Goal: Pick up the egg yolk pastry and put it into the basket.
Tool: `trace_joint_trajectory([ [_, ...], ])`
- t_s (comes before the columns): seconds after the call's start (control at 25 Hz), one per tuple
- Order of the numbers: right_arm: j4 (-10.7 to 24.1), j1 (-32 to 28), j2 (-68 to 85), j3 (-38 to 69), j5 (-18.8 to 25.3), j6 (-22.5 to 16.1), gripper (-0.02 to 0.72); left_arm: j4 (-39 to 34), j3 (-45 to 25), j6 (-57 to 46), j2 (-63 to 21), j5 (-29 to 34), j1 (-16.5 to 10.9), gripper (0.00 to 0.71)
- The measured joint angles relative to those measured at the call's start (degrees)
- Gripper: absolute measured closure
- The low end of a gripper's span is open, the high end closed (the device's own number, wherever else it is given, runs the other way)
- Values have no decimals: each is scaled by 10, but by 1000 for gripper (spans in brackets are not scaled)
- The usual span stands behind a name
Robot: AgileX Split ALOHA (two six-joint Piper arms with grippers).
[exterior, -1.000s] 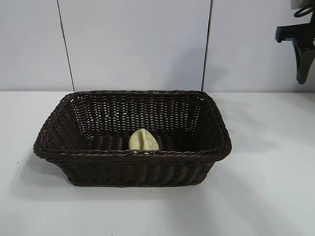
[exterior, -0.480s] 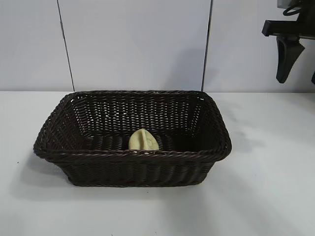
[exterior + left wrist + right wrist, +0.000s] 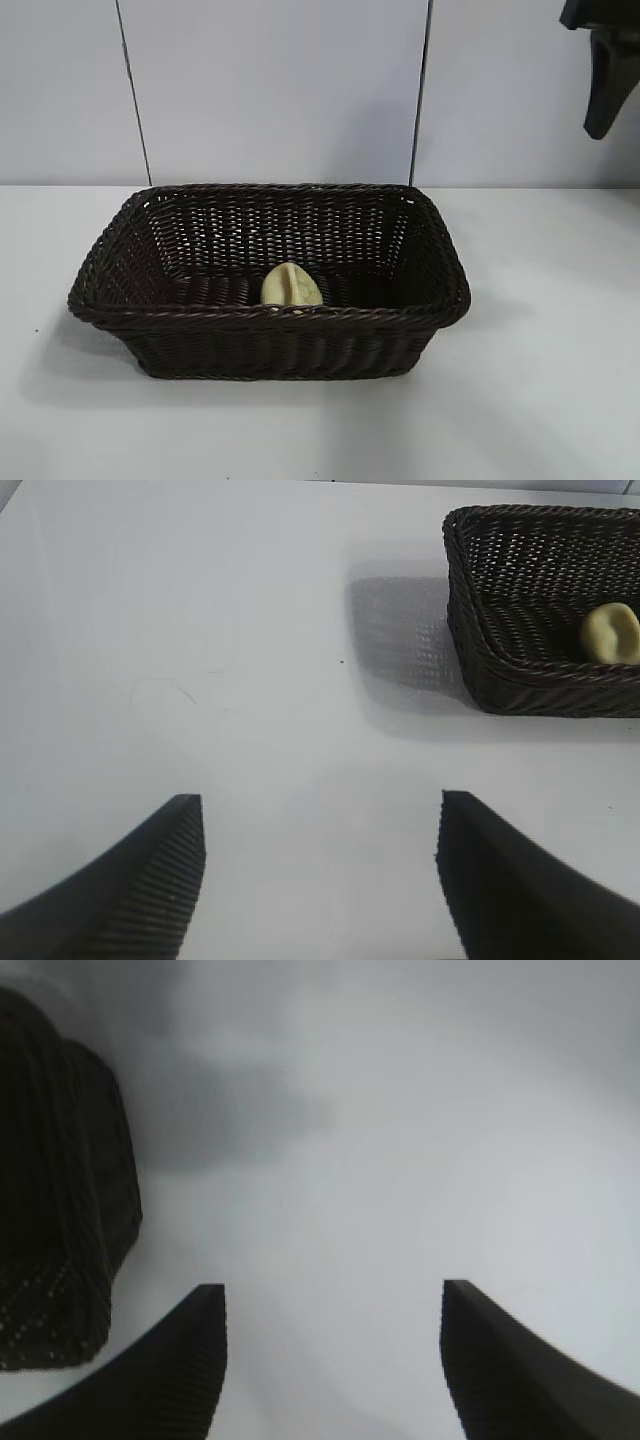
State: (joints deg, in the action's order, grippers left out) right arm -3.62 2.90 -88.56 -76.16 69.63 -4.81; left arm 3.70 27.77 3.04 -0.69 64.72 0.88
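Down inside the big dark brown woven wicker basket (image 3: 268, 300) sits the small pale yellow egg yolk pastry (image 3: 292, 286), near the front wall, so looks delivered. Right gripper (image 3: 330, 1360) hangs high beside it, fingers spread, empty. Left gripper (image 3: 320, 880) hovers over the white bench (image 3: 200, 680), fingers apart too.

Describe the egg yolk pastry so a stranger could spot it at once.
On the white table stands a big dark brown wicker basket. Inside it, against the near wall, lies the egg yolk pastry: a small, pale yellow, rounded lump, the only light thing among dark weave.
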Motion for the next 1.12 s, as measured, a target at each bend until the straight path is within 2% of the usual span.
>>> trace_joint_trajectory([
  [0.36, 0, 0, 233, 286, -1, 22, 249, 0, 0, 0, 0, 0, 0, 223],
  [0.6, 0, 0, 379, 429, -52, 27, 249, 0, 0, 0, 0, 0, 0, 223],
  [0.84, 2, 0, 508, 492, -90, 34, 249, 0, 0, 0, 0, 0, 0, 223],
  [1.12, 2, 0, 624, 494, -92, 34, 249, 0, 0, 0, 0, 0, 0, 223],
])
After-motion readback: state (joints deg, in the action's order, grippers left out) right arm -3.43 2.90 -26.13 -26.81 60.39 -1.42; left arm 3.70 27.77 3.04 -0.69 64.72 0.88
